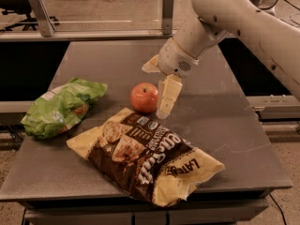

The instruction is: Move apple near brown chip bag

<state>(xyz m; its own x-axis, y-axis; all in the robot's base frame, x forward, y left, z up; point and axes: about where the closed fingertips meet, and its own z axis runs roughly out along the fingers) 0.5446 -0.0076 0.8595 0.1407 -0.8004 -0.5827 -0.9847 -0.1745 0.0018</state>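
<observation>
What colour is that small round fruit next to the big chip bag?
Red-orange: the apple shows best in the camera view; the gripper hovers open beside it.

There's the big white jointed arm (pixel 243 18), slanting in from the upper right, angling down and left to a rounded white wrist (pixel 177 60). At its end the two-finger gripper with pale yellow pads (pixel 157 89) hangs mid-view, tilted. Its fingers are spread well apart: one (pixel 168 95) points almost straight down, the other (pixel 151 65) juts out to the upper left.
</observation>
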